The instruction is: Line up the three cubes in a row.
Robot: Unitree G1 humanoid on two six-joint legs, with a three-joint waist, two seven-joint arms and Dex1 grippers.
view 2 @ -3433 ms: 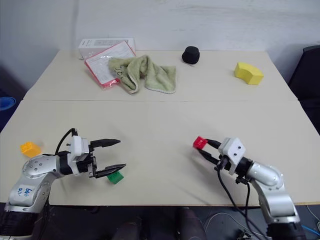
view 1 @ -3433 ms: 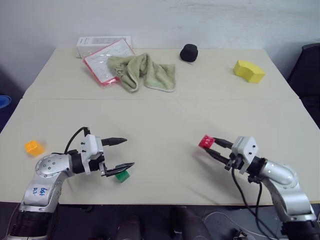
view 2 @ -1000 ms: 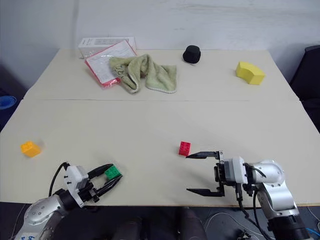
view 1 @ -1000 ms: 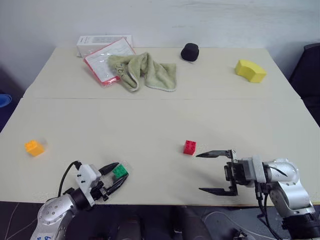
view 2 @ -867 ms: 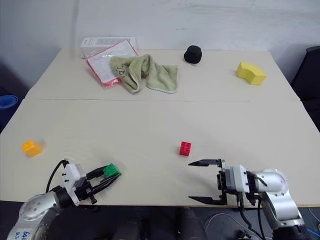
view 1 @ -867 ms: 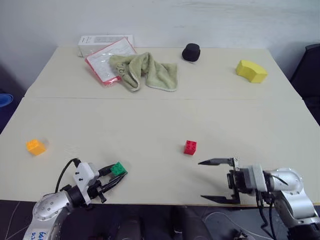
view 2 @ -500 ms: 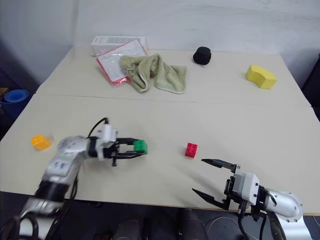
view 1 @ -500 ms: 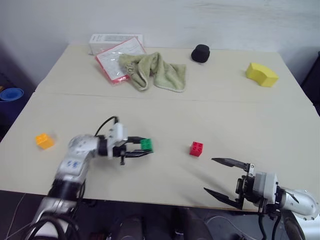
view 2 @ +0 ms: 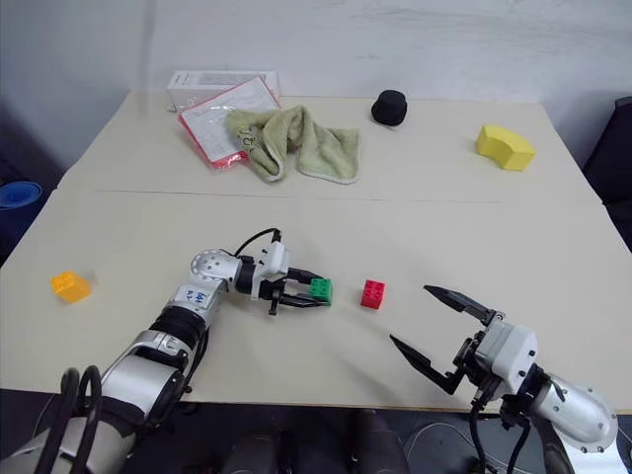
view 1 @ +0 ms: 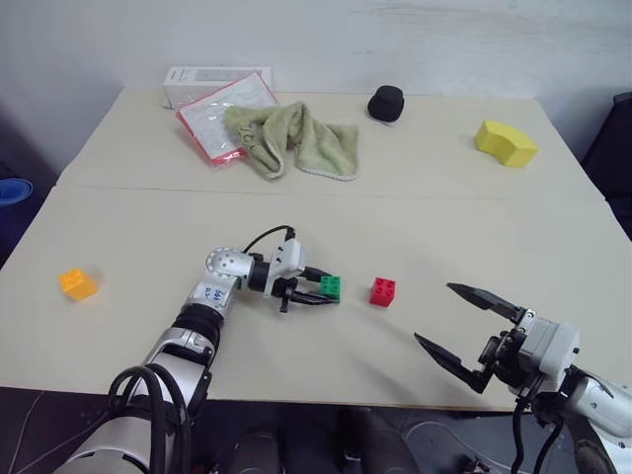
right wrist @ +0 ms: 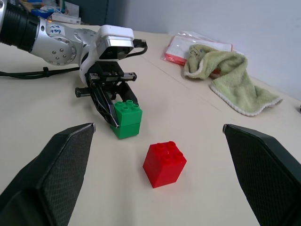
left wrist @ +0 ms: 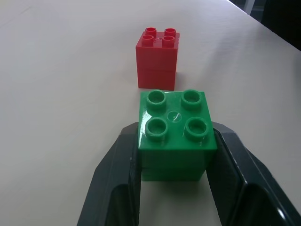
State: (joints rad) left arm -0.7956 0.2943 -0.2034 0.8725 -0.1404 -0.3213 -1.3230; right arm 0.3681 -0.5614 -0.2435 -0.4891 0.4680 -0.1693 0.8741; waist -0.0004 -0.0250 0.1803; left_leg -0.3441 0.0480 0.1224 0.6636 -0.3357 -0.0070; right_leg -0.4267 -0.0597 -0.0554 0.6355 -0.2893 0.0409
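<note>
The green cube (view 1: pixel 331 286) is clamped between the black fingers of my left gripper (view 1: pixel 326 289), which is shut on it low over the table's middle. I cannot tell if the cube touches the table. The red cube (view 1: pixel 383 290) stands on the table just right of it. The left wrist view shows a small gap between the green cube (left wrist: pixel 175 129) and the red cube (left wrist: pixel 157 59). The orange-yellow cube (view 1: pixel 77 283) sits alone near the table's left edge. My right gripper (view 1: pixel 434 313) hangs open near the front edge, right of the red cube, holding nothing.
At the back of the table lie a green towel (view 1: pixel 291 138), a red-edged paper packet (view 1: pixel 222 114), a white box (view 1: pixel 202 81), a black round object (view 1: pixel 386 102) and a yellow curved wedge block (view 1: pixel 506 141). A seam (view 1: pixel 444 197) crosses the table.
My left gripper closed on the green cube and carried it from the near left edge inward and right to beside the red cube. The right gripper opened. The camera shifted.
</note>
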